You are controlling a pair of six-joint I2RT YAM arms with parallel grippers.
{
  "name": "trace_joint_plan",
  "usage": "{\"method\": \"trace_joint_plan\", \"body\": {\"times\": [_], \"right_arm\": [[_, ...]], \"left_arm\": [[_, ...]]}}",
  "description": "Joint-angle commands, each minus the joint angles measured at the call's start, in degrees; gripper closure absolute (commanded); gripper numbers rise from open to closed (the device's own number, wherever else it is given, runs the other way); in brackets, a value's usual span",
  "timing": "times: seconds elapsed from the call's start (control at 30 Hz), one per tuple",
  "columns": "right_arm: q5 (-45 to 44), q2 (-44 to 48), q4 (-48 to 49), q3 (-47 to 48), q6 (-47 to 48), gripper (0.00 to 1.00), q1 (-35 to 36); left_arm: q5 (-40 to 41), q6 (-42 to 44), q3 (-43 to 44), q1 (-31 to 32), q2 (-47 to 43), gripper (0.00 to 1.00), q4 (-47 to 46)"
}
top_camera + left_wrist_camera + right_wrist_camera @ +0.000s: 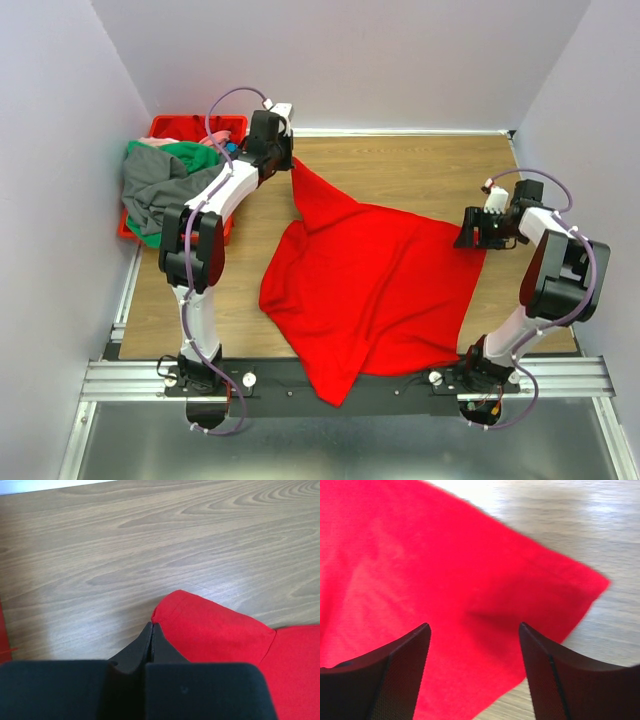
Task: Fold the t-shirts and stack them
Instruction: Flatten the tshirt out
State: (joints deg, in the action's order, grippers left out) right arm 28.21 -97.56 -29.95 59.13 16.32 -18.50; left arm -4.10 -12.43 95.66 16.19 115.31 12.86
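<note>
A bright red t-shirt (370, 290) lies spread and rumpled across the middle of the wooden table, its bottom corner hanging over the near edge. My left gripper (287, 162) is shut on the red t-shirt's far left corner, which is drawn out into a point. In the left wrist view the closed tips (151, 625) meet the red hem (215, 630). My right gripper (471, 236) is open over the shirt's right corner. The right wrist view shows its jaws wide apart (474, 630) above red cloth (445, 570). Grey (160, 190), green (190, 155) and pink (150, 143) shirts are heaped at the far left.
A rigid red plastic crate (185, 125) stands at the far left corner under the heaped shirts. Bare wood (420, 170) shows behind the red shirt. White walls close in the table on three sides. A metal rail (330, 380) runs along the near edge.
</note>
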Motion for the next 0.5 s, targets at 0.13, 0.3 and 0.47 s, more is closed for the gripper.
{"method": "trace_joint_plan", "body": {"times": [0.13,0.3,0.47], "right_arm": [[-7.46,-5.27,2.27,7.30,-1.99,0.26,-1.45],[-9.13,-8.16,2.62,9.07,-1.64,0.26,-1.63],[-11.32,-10.72,2.71,11.18,-1.20,0.28,-1.71]], "left_arm": [[-3.02,0.39,0.50,-0.45,-1.57,1.00,-0.73],[-3.20,0.56,0.76,-0.54,-1.57,1.00,-0.38],[-3.46,0.56,0.58,-0.54,-1.49,1.00,-0.38]]}}
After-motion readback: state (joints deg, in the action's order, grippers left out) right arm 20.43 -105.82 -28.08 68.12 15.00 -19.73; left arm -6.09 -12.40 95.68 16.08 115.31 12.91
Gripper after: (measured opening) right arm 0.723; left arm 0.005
